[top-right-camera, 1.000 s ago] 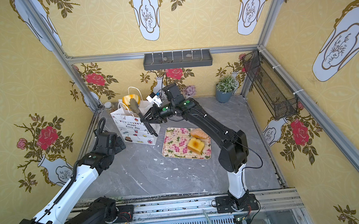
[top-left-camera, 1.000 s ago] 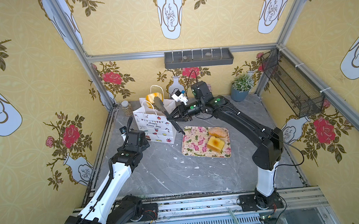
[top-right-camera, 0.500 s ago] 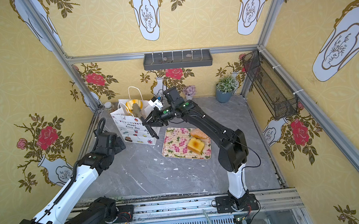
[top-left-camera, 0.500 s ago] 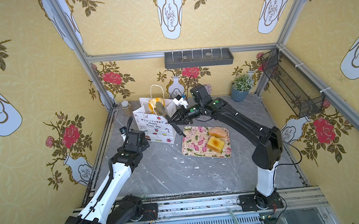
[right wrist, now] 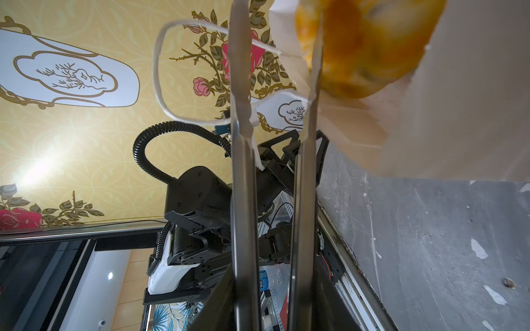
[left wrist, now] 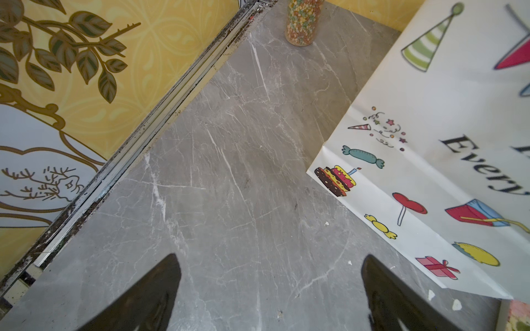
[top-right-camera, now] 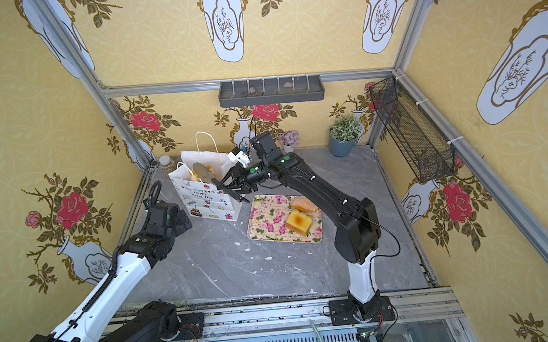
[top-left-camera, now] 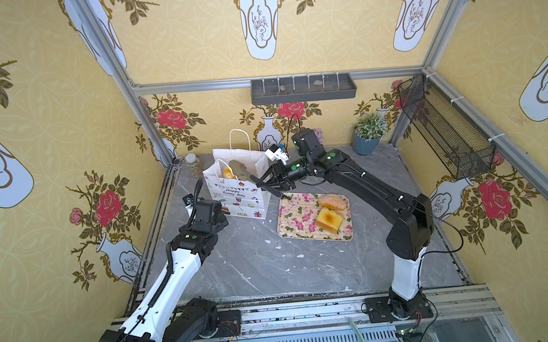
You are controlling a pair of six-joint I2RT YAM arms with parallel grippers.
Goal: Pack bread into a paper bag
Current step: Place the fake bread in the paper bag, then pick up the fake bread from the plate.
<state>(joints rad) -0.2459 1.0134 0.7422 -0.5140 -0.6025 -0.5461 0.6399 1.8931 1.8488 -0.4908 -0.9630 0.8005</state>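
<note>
1. Grey marble-look table [top-left-camera: 256, 272] fills your cell, with yellow rose wallpaper on three sides. Take the paper bag [top-left-camera: 235, 197] as your landmark: it stands upright and open near the back wall.
2. At the bag's mouth you can see yellow-gold bread [top-left-camera: 227, 172]. You cannot tell how many pieces there are.
3. Just beside the bag, toward the right arm's base, lies the floral tray [top-left-camera: 313, 238]. It holds the seeded bun [top-left-camera: 332, 201] and the square toast [top-left-camera: 329, 220], close together.
4. Your right tool [top-left-camera: 269, 187] sits at the bag's tray-side edge. It is clamped round the handles of the metal tongs [top-left-camera: 241, 169], and their blades reach into the bag's mouth.
5. Only the right wrist view shows the two blades standing apart with a clear gap between them. A blurred orange-yellow piece [right wrist: 370, 45] lies against one blade. The tips are cut off, so you cannot tell whether they pinch it.
6. Your left tool [left wrist: 271, 256] hovers low by the bag's front corner farthest from the tray. The left wrist view shows its fingers spread wide over bare table, holding nothing.
7. To the left of the bag stands a jar [top-left-camera: 193, 164]. The left wrist view shows it is filled with coloured beads.
</note>
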